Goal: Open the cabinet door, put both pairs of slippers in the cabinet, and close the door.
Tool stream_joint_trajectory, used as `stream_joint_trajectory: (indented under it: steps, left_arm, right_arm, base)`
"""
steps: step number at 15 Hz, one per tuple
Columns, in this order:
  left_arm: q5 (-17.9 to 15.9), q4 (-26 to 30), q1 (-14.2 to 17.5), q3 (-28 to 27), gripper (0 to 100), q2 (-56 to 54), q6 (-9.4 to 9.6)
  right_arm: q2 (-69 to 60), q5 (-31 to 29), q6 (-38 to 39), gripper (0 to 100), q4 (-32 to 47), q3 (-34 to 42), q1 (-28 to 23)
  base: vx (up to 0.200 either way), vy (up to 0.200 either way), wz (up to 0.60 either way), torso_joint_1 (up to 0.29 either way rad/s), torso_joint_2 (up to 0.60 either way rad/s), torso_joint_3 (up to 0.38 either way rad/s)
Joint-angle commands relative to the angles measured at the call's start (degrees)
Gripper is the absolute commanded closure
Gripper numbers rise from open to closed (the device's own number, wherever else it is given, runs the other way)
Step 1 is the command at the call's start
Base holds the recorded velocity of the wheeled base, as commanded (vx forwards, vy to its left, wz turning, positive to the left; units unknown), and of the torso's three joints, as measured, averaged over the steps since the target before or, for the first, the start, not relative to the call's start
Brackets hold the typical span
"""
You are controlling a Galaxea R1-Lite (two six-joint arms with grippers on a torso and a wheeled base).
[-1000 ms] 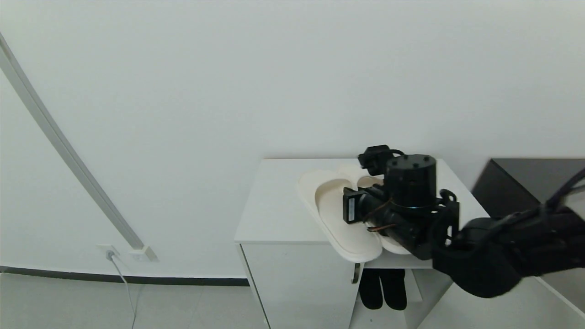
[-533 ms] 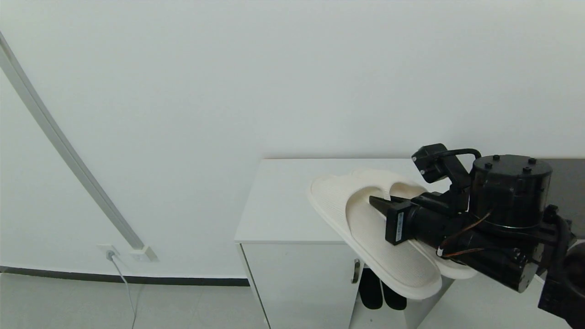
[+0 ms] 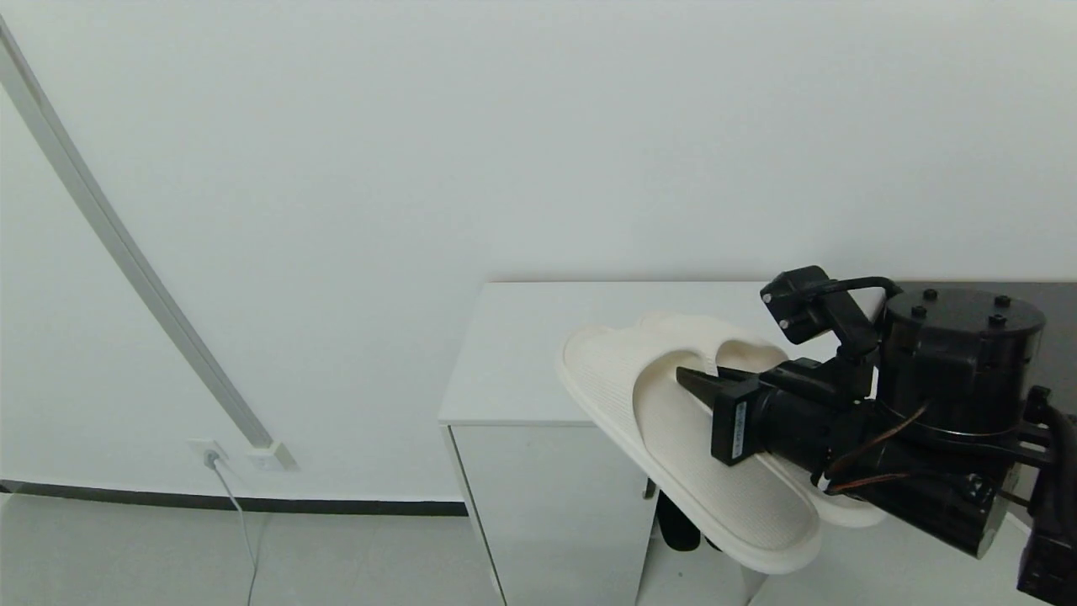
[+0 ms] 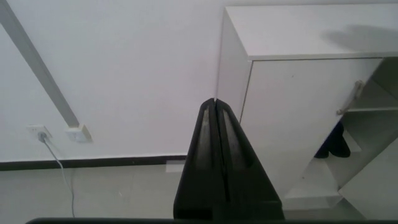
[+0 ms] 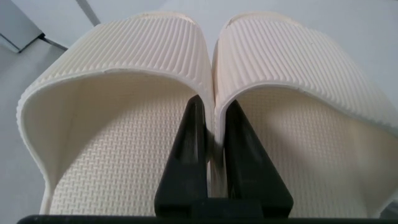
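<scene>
Head view first: where are the cream slippers [image 3: 673,438] now?

In the right gripper [image 3: 697,380], clear of the cabinet [image 3: 522,353] top. A second ago they lay at its front right corner with the gripper down on them. Half a second ago they were already lifted out past the front edge. Now they hang a shade lower, with the toes raised towards the wall and the heels tilted down in front of the open compartment.

How are they held?

The right wrist view shows it. The two fingers [image 5: 194,130] pinch the adjoining inner walls of the straps, one finger inside each slipper. The pair is carried side by side, touching.

And the black slippers [image 3: 676,532]?

They are inside the open compartment. The cream heels now cover most of them in the head view, where a second ago both showed. In the left wrist view they stand below a shelf [image 4: 373,109], next to the closed door [image 4: 292,118] and its handle [image 4: 356,96].

The left gripper [image 4: 215,102]?

Its fingers are pressed together with nothing between them. It is out in front of the cabinet's left side and touches nothing.

Did the cabinet itself move?

No. The whole head picture slid a little, wall socket [image 3: 208,455] included, so it was the camera that moved.
</scene>
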Motion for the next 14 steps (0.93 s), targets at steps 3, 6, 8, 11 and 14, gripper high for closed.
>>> stream_joint_trajectory:
  steps: [3, 6, 8, 11, 14]
  left_arm:
    - [0.0, 0.0, 0.0, 0.0, 100, 0.0, 0.00]
    - [0.0, 0.0, 0.0, 0.0, 100, 0.0, 0.00]
    - [0.0, 0.0, 0.0, 0.0, 100, 0.0, 0.09]
    - [0.0, 0.0, 0.0, 0.0, 100, 0.0, 0.00]
    - [0.0, 0.0, 0.0, 0.0, 100, 0.0, 0.00]
  right_arm:
    - [-0.6, 0.0, 0.0, 100, 0.0, 0.8, 0.1]
    - [-0.7, 0.0, -0.1, 100, 0.0, 0.9, 0.5]
    - [-0.7, 0.0, -0.1, 100, 0.0, 1.0, 0.6]
    - [-0.6, 0.0, -0.1, 100, 0.0, 1.2, 0.7]
    - [-0.5, -0.1, 0.0, 100, 0.0, 1.2, 1.0]
  base:
    - [-0.200, 0.000, 0.00, 0.007, 0.00, 0.004]
    - [-0.067, 0.000, 0.00, 0.001, 0.00, 0.001]
    - [0.000, 0.000, 0.00, 0.000, 0.00, 0.000]
    - [0.000, 0.000, 0.00, 0.000, 0.00, 0.000]
    - [0.000, 0.000, 0.00, 0.000, 0.00, 0.000]
